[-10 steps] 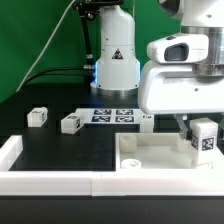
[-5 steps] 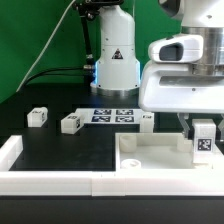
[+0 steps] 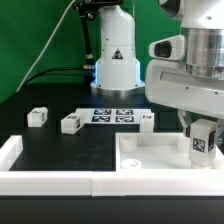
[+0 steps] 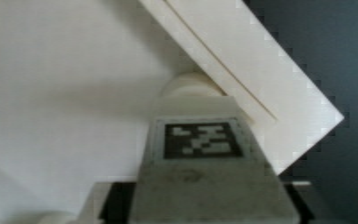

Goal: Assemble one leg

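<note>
At the exterior view's right, gripper (image 3: 203, 127) is clamped on the leg (image 3: 204, 146). It's upright, tag outward, at the white panel (image 3: 140, 160) corner; contact unclear. Leg looks rigid, light, smooth plastic, so it may slip or twist. Grip the flat opposite faces up high, base free.

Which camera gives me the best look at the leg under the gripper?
The wrist view: the leg fills the lower middle of the frame close up, marker tag sharp, white panel behind it. The exterior view shows it small at that view's right, in the gripper over the panel, tag barely readable.
</note>
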`<move>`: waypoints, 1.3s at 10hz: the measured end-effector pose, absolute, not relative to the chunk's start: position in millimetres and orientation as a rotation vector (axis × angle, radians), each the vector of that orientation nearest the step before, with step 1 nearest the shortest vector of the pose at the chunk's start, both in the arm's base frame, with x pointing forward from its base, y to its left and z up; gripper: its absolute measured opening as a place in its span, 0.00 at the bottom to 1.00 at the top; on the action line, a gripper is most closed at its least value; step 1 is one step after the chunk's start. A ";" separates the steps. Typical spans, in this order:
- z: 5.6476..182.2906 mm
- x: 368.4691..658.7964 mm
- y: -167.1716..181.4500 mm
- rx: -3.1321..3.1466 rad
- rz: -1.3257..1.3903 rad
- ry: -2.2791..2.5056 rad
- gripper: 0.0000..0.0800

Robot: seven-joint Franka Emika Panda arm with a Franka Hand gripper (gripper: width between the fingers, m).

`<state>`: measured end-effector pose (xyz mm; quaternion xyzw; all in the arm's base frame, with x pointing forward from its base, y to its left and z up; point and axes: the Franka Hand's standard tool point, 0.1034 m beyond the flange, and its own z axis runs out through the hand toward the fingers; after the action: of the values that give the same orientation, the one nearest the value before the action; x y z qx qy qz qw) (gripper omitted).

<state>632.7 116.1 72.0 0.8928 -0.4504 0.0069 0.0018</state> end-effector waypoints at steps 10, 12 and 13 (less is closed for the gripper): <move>71.9 633.1 116.3 2.899 0.007 -1.257 0.80; 71.3 633.7 111.6 3.024 0.009 -0.914 0.81; 71.3 633.7 111.9 3.082 0.011 -0.690 0.81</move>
<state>633.7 111.9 71.3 0.9758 -0.2184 0.0036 -0.0084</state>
